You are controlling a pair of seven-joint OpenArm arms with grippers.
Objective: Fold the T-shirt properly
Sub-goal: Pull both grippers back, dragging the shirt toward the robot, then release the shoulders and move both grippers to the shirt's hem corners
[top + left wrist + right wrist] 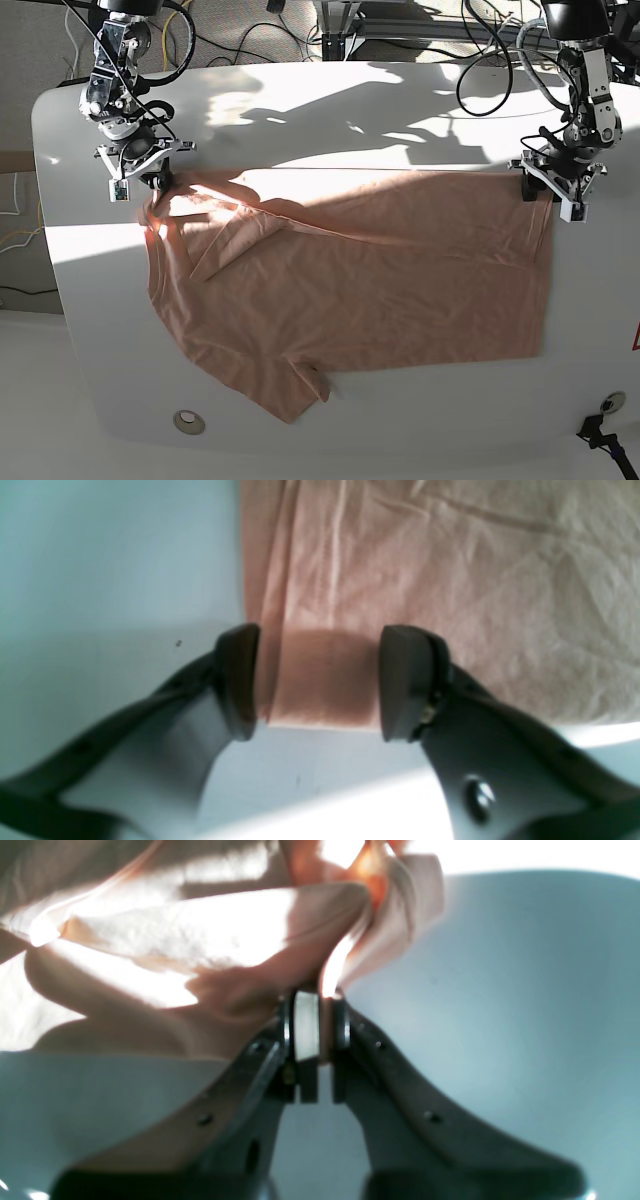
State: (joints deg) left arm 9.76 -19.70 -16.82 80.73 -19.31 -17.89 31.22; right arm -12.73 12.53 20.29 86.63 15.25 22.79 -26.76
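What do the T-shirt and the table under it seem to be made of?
T-shirt: thin soft knit cloth, probably cotton, matte peach-pink; it creases finely and drapes in folds where lifted.
Table: hard, smooth, white, slightly glossy, perhaps laminate or painted board; sunlight falls on it in crisp-edged patches.

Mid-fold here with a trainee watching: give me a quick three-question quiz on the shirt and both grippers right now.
1. True or false: the right gripper is shut on the T-shirt.
2. What lies between the pads of the left gripper? A) a sleeve B) a corner of the hem C) nothing
3. Fill in: the shirt lies on a ____ table.

Key: 1 true; 2 B, with the jaws apart around it, not yet clamped; 3 white.
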